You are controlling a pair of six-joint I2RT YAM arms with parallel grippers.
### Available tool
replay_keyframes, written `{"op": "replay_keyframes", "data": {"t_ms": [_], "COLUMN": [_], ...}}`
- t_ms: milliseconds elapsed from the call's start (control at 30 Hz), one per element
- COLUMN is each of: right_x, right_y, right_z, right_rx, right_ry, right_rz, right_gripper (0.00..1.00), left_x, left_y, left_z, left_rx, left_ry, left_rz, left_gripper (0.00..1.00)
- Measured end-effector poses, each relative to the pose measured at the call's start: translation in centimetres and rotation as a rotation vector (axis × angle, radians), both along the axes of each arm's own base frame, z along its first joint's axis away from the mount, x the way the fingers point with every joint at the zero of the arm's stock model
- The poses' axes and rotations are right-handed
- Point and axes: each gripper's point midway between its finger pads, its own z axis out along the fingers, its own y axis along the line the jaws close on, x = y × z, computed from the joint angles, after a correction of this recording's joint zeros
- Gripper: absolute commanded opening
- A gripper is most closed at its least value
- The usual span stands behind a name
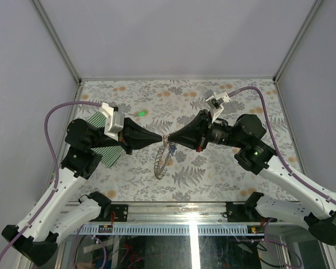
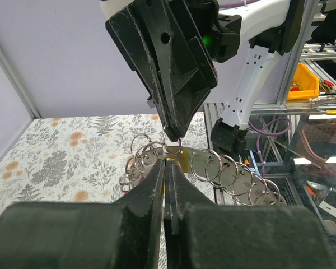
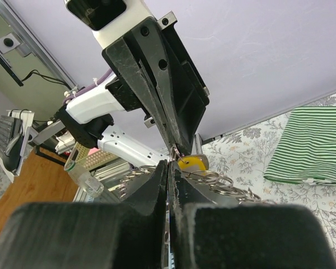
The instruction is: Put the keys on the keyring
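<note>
My left gripper (image 1: 163, 138) and right gripper (image 1: 171, 140) meet tip to tip above the table's middle. The keyring (image 1: 160, 166), a grey strand of linked metal rings, hangs from that point in the air, well above the table. In the left wrist view my left gripper (image 2: 167, 166) is shut, with a sliver of the yellow key (image 2: 183, 157) between its jaws. The right gripper's fingers (image 2: 176, 106) reach in from the side onto a ring. In the right wrist view my right gripper (image 3: 169, 166) is shut at the keyring (image 3: 213, 180), next to the yellow key (image 3: 192, 162). A green key (image 1: 141, 113) lies on the table.
A green-and-white striped cloth (image 1: 108, 152) lies under the left arm; it also shows in the right wrist view (image 3: 313, 147). The floral table cover (image 1: 213, 168) ends at a metal rail at the near edge. Grey walls enclose the other sides.
</note>
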Motion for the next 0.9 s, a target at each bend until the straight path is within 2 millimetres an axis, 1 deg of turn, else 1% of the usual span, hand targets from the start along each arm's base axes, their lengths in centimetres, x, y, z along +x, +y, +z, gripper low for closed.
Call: {"op": "replay_keyframes", "data": {"t_ms": [900], "right_x": [-0.22], "right_y": [0.19], "right_z": [-0.17], "right_rx": [-0.002], "right_ry": [0.028], "right_rz": [0.022], "right_gripper": [0.0], "left_x": [-0.41], "left_y": [-0.17], "left_z": [-0.13], "left_rx": [0.015], "left_ry": [0.003], "left_rz": [-0.04], "left_gripper": [0.0]}}
